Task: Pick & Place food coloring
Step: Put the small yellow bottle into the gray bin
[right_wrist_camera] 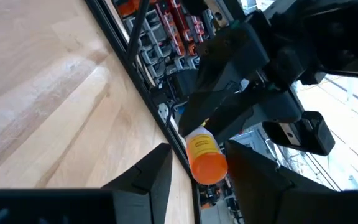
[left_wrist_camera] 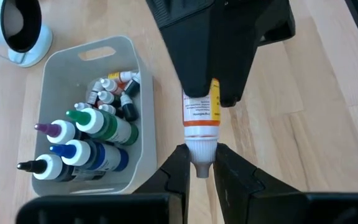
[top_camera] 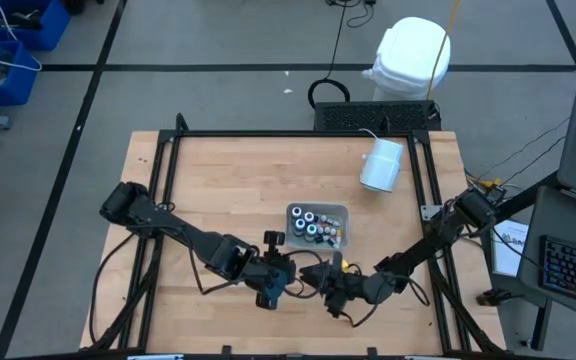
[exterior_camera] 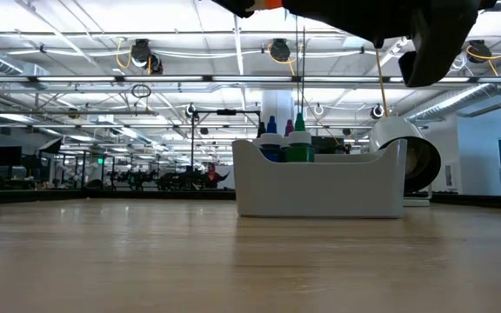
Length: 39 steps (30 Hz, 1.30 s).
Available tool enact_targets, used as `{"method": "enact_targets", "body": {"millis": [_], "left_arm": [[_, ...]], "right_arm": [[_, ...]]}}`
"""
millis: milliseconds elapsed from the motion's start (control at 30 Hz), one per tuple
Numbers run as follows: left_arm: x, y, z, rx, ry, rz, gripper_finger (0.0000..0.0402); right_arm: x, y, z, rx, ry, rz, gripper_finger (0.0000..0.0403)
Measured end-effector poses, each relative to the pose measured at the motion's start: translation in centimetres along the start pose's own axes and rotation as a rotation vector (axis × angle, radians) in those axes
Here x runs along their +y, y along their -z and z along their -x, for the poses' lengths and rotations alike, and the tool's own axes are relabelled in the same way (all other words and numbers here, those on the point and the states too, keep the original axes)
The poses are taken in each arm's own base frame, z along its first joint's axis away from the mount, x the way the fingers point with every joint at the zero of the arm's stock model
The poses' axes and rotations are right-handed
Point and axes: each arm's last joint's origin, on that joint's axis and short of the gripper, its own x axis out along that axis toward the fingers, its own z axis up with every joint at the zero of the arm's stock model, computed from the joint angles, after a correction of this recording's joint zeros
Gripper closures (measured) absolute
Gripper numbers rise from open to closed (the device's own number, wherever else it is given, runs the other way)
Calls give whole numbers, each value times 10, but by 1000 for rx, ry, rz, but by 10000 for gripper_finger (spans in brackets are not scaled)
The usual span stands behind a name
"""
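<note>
While L gripper [left_wrist_camera: 199, 174] pinches orange bottle [left_wrist_camera: 201, 118] cap, R gripper [right_wrist_camera: 194, 163] seemingly clamps base, near tray [top_camera: 340, 211].

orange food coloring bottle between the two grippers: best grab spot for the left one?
Probably the white cap end of the orange bottle, approached along the bottle's axis. The right gripper covers the base end, so only label and cap stick out. The left gripper has a finger on each side of the cap.
</note>
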Motion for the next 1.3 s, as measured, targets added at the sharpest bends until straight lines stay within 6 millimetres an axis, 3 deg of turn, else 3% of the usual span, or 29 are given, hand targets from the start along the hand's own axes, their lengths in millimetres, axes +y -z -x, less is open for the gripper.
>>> {"method": "enact_targets", "body": {"millis": [333,733,933,1067,1300], "left_arm": [[3,0,-1,2,-5,8,346],[4,0,-2,7,-4,11,346],[4,0,-2,7,-4,1,343],[0,0,0,-2,-26,-50,311],[-34,5,17,-50,-236,-333,198]], "right_arm": [[-2,5,-6,-2,-2,-55,268],[-2,6,-7,2,-5,-71,343],[-2,6,-7,2,-5,-73,346],[-3,4,-5,-6,10,-92,346],[-13,-11,7,-95,68,-189,345]]}}
